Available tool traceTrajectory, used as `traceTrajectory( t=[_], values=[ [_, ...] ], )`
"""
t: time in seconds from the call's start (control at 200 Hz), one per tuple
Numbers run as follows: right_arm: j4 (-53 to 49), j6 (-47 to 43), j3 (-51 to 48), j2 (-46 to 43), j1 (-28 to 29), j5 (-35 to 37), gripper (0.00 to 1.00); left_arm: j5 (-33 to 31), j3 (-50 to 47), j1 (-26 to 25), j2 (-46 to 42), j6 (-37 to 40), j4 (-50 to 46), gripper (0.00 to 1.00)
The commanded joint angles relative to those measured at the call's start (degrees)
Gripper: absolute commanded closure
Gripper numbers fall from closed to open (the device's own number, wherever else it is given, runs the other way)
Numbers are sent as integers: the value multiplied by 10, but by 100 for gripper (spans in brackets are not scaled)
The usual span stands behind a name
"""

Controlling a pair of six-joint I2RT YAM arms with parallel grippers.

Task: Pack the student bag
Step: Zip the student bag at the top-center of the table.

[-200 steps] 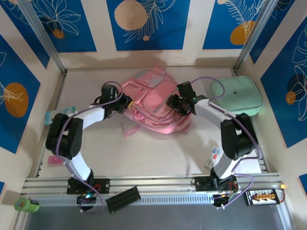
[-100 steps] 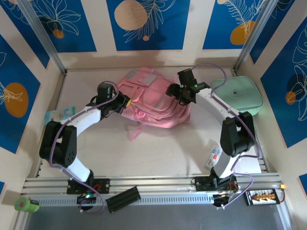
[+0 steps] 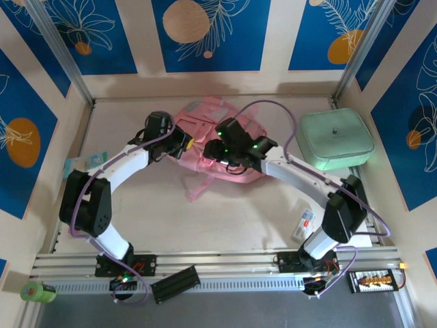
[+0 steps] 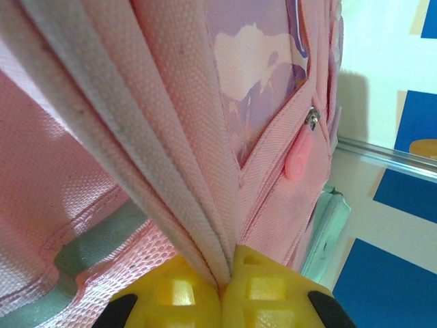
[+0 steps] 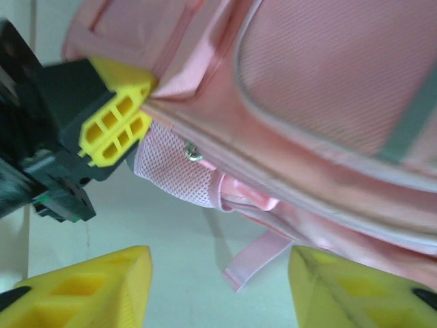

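Observation:
The student bag (image 3: 217,130) is a pink fabric backpack lying bunched at the back middle of the table. My left gripper (image 3: 183,142) is shut on a fold of its left edge; in the left wrist view the yellow fingertips (image 4: 171,294) pinch a pink and white seam of the bag (image 4: 171,123). My right gripper (image 3: 214,152) hovers over the bag's middle, open, with nothing between its fingers (image 5: 89,287). Below it the bag (image 5: 328,102) shows a mesh pocket and a loose pink strap (image 5: 263,258) on the table. The left gripper's fingers (image 5: 116,130) also appear there.
A mint-green rounded case (image 3: 336,139) stands at the back right. A small packet (image 3: 85,162) lies by the left wall, a pink item (image 3: 76,230) near the left front. Another packet (image 3: 305,223) and white paper (image 3: 355,236) lie beside the right arm's base.
My right arm has moved up and a little left over the bag, from its right side to its middle. The bag has been drawn together and shifted slightly. My left gripper has kept its hold.

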Motion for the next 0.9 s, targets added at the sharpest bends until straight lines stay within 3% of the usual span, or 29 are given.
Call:
traceTrajectory(
  t=[0.0, 0.175, 0.485, 0.895],
  values=[
    [16, 10, 31, 48, 22, 35, 52, 36, 37, -22, 0, -11, 29, 100],
    [29, 10, 58, 97, 31, 73, 61, 37, 29, -28, 4, -24, 40, 100],
    [-13, -21, 119, 160, 26, 185, 64, 44, 28, -29, 15, -31, 51, 100],
    [-18, -58, 174, 220, -7, 249, 72, 63, 35, -29, 38, -48, 73, 100]
  ],
)
